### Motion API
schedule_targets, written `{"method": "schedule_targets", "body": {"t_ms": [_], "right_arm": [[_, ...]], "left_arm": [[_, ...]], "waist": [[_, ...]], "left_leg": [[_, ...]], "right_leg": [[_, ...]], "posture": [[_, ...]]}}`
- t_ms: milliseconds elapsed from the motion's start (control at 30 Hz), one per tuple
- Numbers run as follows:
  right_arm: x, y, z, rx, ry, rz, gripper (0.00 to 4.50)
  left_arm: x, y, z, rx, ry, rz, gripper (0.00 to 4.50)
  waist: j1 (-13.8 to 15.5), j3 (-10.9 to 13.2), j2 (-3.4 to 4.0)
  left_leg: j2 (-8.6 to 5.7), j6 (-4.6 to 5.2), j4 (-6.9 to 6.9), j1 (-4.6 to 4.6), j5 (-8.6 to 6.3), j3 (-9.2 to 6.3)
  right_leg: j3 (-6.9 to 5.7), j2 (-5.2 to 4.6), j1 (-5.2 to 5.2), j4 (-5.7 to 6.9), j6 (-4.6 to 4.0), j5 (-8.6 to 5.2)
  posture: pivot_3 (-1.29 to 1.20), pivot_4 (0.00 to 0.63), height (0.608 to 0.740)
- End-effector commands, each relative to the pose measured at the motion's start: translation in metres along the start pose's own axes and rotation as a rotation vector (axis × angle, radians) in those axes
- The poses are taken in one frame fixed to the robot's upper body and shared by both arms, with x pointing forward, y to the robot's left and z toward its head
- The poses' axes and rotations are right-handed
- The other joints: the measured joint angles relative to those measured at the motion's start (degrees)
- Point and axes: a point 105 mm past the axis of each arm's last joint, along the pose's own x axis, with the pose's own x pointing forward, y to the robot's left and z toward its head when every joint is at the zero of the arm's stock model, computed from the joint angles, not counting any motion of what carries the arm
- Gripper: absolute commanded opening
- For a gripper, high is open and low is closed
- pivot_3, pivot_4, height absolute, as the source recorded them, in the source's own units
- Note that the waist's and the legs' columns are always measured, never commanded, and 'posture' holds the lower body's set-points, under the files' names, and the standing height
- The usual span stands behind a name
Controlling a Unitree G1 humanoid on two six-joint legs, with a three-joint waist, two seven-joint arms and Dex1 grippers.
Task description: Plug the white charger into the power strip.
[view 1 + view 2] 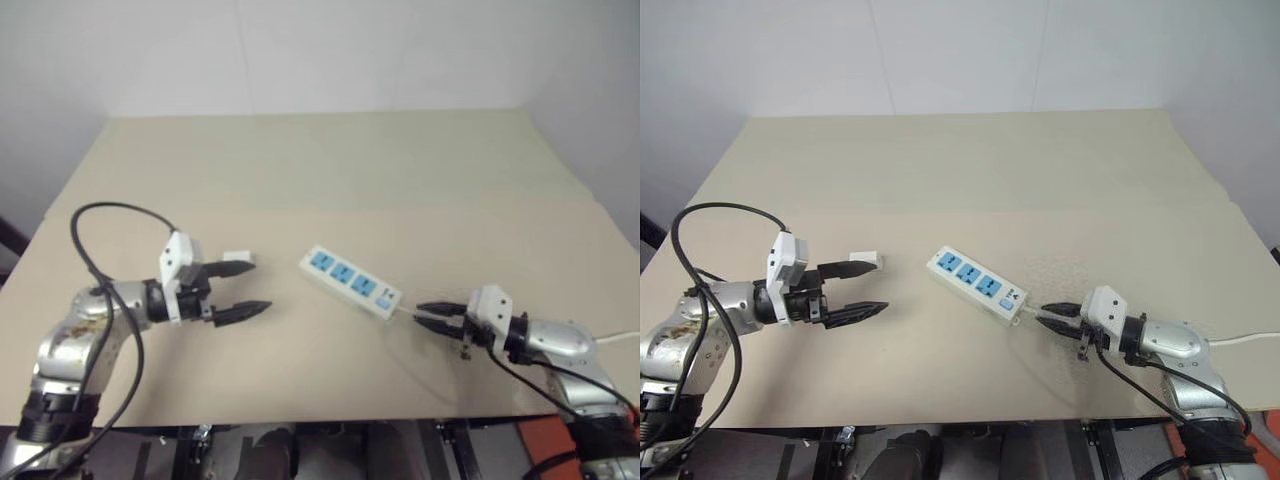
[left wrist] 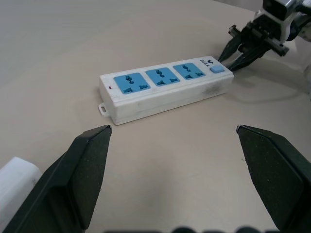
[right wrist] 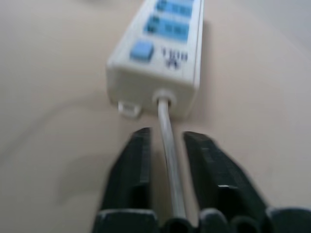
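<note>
Nearest the head camera: two white boxy grippers with black fingers, one at each front corner of the flat beige table [image 1: 330, 180]. Left gripper [image 1: 236, 288] spread wide, empty, aimed toward the long flat white power strip with three blue sockets [image 1: 350, 282]. Small rounded white charger block [image 1: 238, 258] lying on the table just beside the left gripper's far finger, well apart from the strip. Right gripper [image 3: 165, 160] partly parted, fingers straddling the thin white cord [image 3: 167, 141] at the strip's switch end; whether pinching or merely flanking it, cannot tell. Charger probably light, rigid, smooth and a bit slippery; best pinched across its flat sides, prongs left free. Strip also light, likely to slide unless steadied.
</note>
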Motion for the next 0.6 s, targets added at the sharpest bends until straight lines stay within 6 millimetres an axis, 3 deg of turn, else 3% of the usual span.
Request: {"method": "schedule_targets", "body": {"t_ms": [33,200,333,467,600], "right_arm": [[-0.007,-0.008,0.017,-0.032,-0.052,-0.057,2.82],[-0.013,-0.01,0.025,0.064,-0.124,-0.144,4.47],[0.0,-0.002,0.023,0.126,-0.173,-0.218,4.47],[0.017,0.012,0.024,0.175,-0.188,-0.155,4.47],[0.025,0.013,0.025,0.162,-0.198,-0.168,4.47]], "left_arm": [[-0.001,-0.001,0.009,0.047,-0.004,-0.021,4.5],[-0.002,0.001,0.012,0.058,-0.017,-0.013,4.5],[-0.002,0.001,0.011,0.058,-0.018,-0.013,4.5],[-0.001,-0.003,0.014,0.038,-0.029,-0.07,4.5],[-0.001,0.002,0.017,0.057,-0.038,-0.04,4.5]], "waist": [[0.03,0.0,0.0],[0.04,0.0,0.0],[-0.19,-0.01,-0.01],[-0.09,-0.01,0.0],[-0.03,-0.01,0.0]], "left_leg": [[0.0,0.0,0.0,0.0,0.0,0.0],[0.01,0.01,0.0,0.0,0.0,0.0],[0.04,0.02,-0.01,0.02,-0.01,0.0],[0.01,0.04,0.0,0.03,-0.02,0.02],[0.0,0.03,0.0,0.02,-0.01,0.02]], "right_leg": [[0.0,0.0,0.0,0.0,0.0,0.0],[0.0,0.0,0.0,0.0,0.0,0.0],[0.02,0.01,-0.01,0.03,0.0,0.01],[0.05,0.0,-0.02,0.05,0.01,0.01],[0.03,0.0,-0.03,0.03,0.02,0.01]], "posture": [[0.0,0.15,0.74],[0.0,0.15,0.74],[0.0,0.15,0.74],[0.0,0.15,0.74],[0.0,0.15,0.74]]}}
